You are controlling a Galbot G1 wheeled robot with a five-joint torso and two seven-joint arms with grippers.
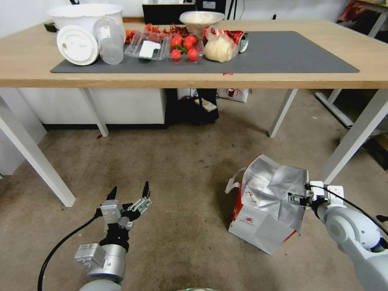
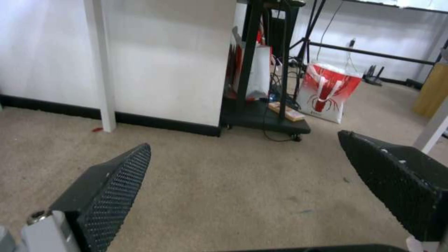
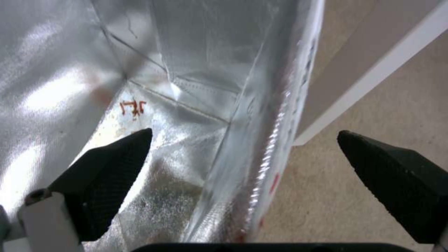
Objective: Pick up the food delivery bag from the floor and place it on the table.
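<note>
White, red-trimmed, foil-lined food delivery bag (image 1: 264,206) on floor (image 1: 182,169), rim between spread right gripper (image 3: 243,157) fingers; left gripper (image 1: 129,194) spread, at 9 o'clock.

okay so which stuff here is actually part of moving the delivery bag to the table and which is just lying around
Part of the job:
food delivery bag on the floor
table
right end effector, open astride the bag's wall
left end effector, open, idle

Lying about:
tomatoes
white tub
red-and-white bag
</note>
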